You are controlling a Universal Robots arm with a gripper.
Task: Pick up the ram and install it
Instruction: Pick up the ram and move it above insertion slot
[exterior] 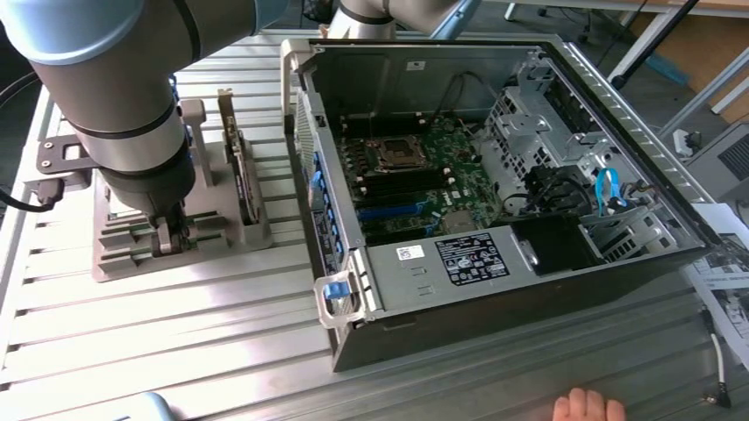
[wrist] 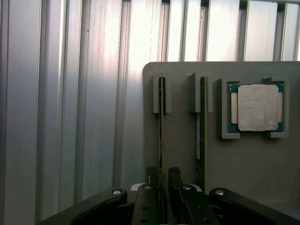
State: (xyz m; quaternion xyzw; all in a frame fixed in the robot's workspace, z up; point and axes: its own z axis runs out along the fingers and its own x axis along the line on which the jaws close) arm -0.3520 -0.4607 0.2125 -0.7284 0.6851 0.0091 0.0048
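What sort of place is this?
Probably a lab or workshop cell for PC assembly: an open computer case on a slatted metal table, a grey fixture holding the ram and a processor chip, and a robot arm.

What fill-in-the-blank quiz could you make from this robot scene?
The gripper straddles the ram with jaws ___. The gray holder sits to the exterior view's ___ of the computer case. That holder also carries a square silver ___.
Missing: open; left; processor chip.
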